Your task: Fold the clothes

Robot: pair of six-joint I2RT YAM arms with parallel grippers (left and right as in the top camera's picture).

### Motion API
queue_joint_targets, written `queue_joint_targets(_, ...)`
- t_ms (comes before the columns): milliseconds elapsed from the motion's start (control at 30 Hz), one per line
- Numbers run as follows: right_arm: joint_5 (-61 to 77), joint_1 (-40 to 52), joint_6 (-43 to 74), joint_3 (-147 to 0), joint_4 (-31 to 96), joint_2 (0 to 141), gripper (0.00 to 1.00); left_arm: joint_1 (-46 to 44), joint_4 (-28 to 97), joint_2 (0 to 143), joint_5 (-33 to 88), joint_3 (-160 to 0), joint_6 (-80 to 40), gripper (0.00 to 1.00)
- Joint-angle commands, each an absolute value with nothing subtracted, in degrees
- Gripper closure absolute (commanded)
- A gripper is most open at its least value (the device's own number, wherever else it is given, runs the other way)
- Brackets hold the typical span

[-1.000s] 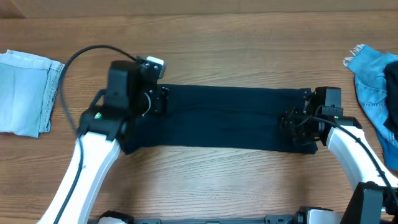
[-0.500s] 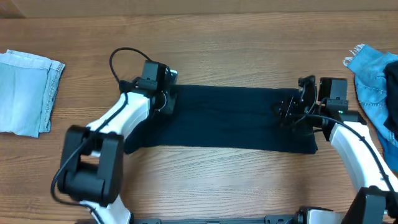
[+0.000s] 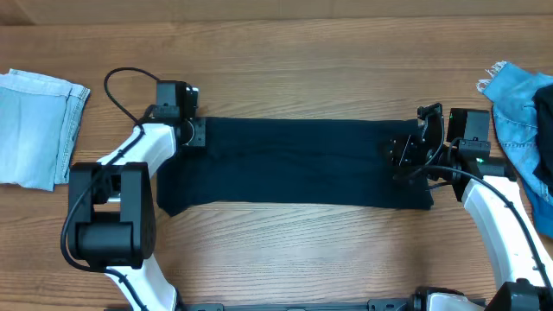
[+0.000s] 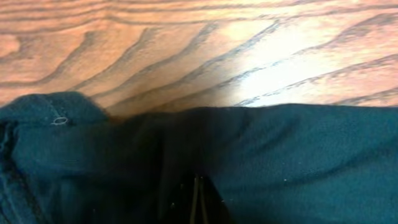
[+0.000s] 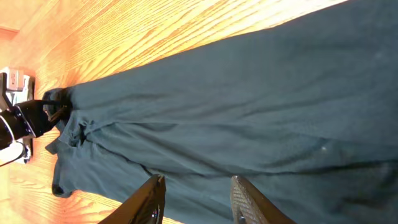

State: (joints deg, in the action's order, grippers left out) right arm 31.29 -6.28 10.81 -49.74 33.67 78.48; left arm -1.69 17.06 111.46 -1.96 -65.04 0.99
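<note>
On your left lies a pale denim piece (image 3: pixel 34 130), the navy garment (image 3: pixel 294 162) is spread flat mid-table, and blue denim (image 3: pixel 518 112) sits far right. Your left gripper (image 3: pixel 195 135) is pinched on the garment's far-left corner; both wrist views show the fabric bunching there. Your right gripper (image 5: pixel 196 186) has its fingers apart over the right end. The table (image 3: pixel 302 60) is wood-grain.

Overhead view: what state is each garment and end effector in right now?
Navy garment: spread flat in a long band across the table.
Pale denim: folded, at the left edge.
Blue denim: crumpled, unfolded, at the right edge.
Left end effector: shut on the navy garment's far left corner.
Right end effector: open, fingers apart over the garment's right end.
</note>
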Motion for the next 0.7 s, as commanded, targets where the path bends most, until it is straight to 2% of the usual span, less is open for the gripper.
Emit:
queue_joint_targets(0, 31.73, -6.46, 10.39, -51.42, 33.47, 76.97, 0.62, -1.15, 18.61, 112.81, -3.05, -65.10, 1.56, 0.96)
queue_joint_targets(67, 31.64, -6.46, 10.39, -51.42, 33.50, 76.97, 0.62, -1.13, 18.68, 112.71, -3.60, -65.10, 1.52, 0.96)
queue_joint_targets(100, 31.64, -6.46, 10.39, -51.42, 33.50, 76.97, 0.62, -1.04, 18.68, 112.66, -3.57, -65.25, 1.50, 0.92)
queue_joint_targets(167, 31.64, -6.46, 10.39, -51.42, 33.47, 76.97, 0.62, -1.04, 19.42, 112.49, -2.94, -66.74, 1.50, 0.77)
queue_joint_targets(300, 31.64, -6.46, 10.39, -51.42, 33.52, 76.97, 0.61, -1.04, 26.87, 109.82, -1.87, -74.85, 1.54, 0.63)
queue_joint_targets(333, 31.64, -6.46, 10.39, -51.42, 33.50, 76.97, 0.57, -1.04, 29.85, 108.57, -1.85, -77.93, 1.52, 0.58)
queue_joint_targets(367, 31.64, -6.46, 10.39, -51.42, 33.50, 76.97, 0.53, -1.08, 32.40, 107.55, -1.85, -80.58, 1.48, 0.47)
queue_joint_targets(400, 31.62, -6.46, 10.39, -51.42, 33.50, 76.97, 0.52, -1.15, 35.75, 106.39, -1.85, -83.81, 1.26, 0.41)
queue_joint_targets(467, 31.38, -6.61, 10.72, -51.42, 33.43, 76.97, 0.46, -1.17, 41.95, 104.31, -1.30, -89.41, 1.04, 0.38)
queue_joint_targets(567, 25.98, -7.73, 16.03, -51.42, 34.00, 76.99, 0.40, -1.15, 48.56, 102.28, 2.96, -94.00, 1.08, 0.39)
queue_joint_targets(667, 23.81, -11.05, 17.19, -51.42, 34.41, 76.99, 0.39, -1.26, 52.31, 100.68, 9.17, -95.02, 1.08, 0.41)
